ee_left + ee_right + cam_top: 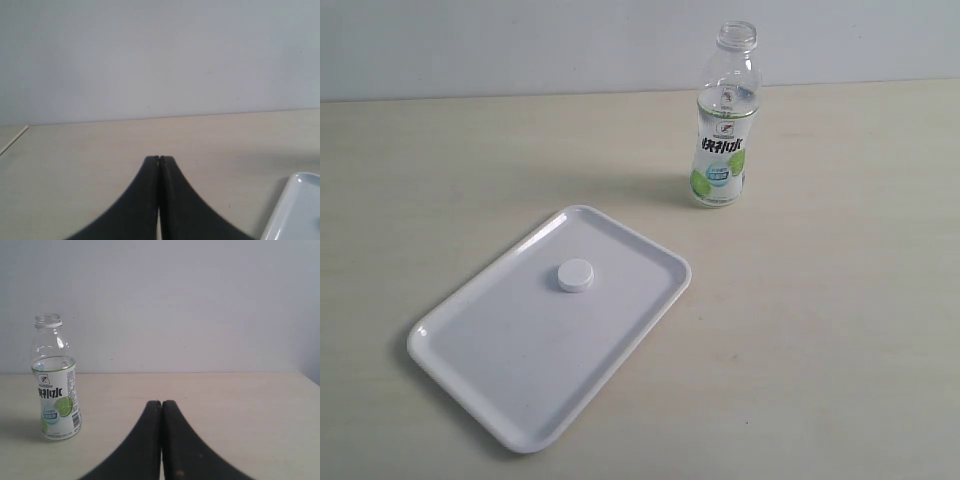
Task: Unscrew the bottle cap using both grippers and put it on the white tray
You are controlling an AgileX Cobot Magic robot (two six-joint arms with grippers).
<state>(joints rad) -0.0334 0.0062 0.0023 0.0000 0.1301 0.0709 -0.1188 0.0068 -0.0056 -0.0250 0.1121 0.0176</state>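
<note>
Looked done; bottle cap [575,275] lay on white tray [500,370] as tasked. Nothing held; left gripper [159,159] and right gripper [161,403] were closed.

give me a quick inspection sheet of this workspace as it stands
surface: pale beige matte tabletop, flat
job's things: small white round ridged plastic cap lies flat on the large glossy white rectangular plastic tray; small clear plastic bottle with white-and-green label stands upright beyond the tray, apart from it, neck uncapped
clutter: nothing seen
grippers: left jaws and right jaws shut, holding nothing
cables: nothing seen
surroundings: plain pale grey wall behind the table
</note>
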